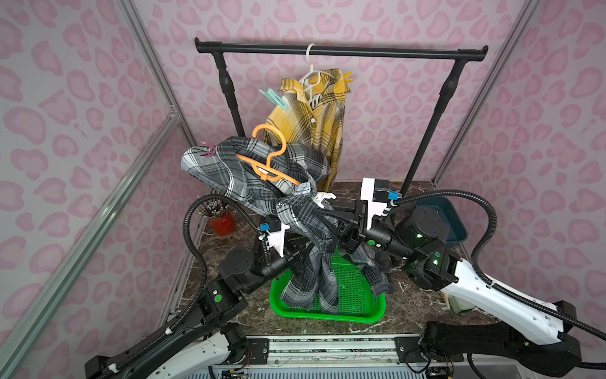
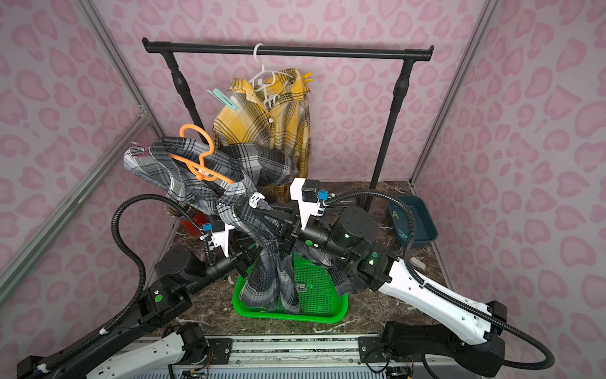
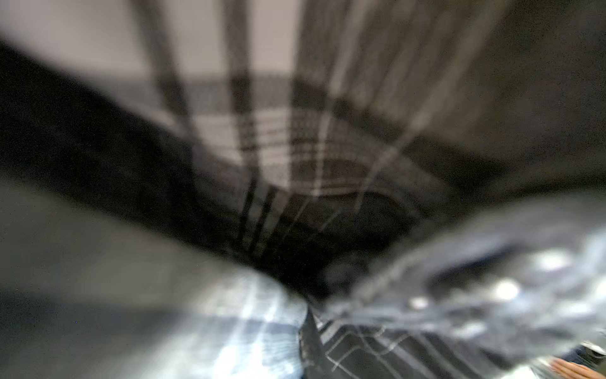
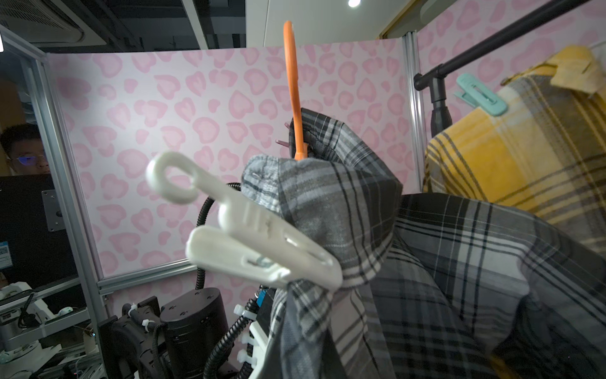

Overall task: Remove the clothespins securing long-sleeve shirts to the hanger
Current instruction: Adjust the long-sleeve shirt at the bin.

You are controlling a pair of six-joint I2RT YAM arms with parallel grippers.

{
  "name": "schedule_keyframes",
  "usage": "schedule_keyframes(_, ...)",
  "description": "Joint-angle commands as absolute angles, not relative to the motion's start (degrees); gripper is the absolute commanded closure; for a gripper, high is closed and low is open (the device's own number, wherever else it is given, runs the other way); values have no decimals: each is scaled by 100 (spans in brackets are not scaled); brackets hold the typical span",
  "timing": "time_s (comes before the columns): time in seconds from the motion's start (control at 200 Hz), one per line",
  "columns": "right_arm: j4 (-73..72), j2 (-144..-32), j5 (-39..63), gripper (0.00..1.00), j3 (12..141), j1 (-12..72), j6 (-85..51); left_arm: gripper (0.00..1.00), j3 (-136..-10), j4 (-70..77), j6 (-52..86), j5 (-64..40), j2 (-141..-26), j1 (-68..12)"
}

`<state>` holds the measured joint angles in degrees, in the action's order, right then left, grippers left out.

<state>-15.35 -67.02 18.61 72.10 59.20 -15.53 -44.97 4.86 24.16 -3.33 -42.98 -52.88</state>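
Pink-spotted walls (image 1: 82,98). White clothespin (image 4: 259,242) clipped on grey plaid shirt (image 4: 426,262). Left fingers (image 2: 244,256) pressed together amid its cloth; right fingers (image 2: 277,210): cannot tell.

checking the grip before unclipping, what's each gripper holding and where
Left gripper is shut on the grey shirt, at its bunched middle. Right gripper is buried in that cloth; its hold cannot be told.

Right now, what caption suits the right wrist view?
White clothespin clipped to the grey plaid shirt on its orange hanger.
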Motion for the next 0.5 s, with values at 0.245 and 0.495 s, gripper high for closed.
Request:
schedule_keyframes(0.245,-2818,-5828,874,100,5359,5953,-2376,97,-3576,52,2645,177,-4371,-5309)
schedule_keyframes(0.495,-1603,-5344,596,100,4897,5891,-1917,71,-3430,-680,3041,699,-4363,-5309)
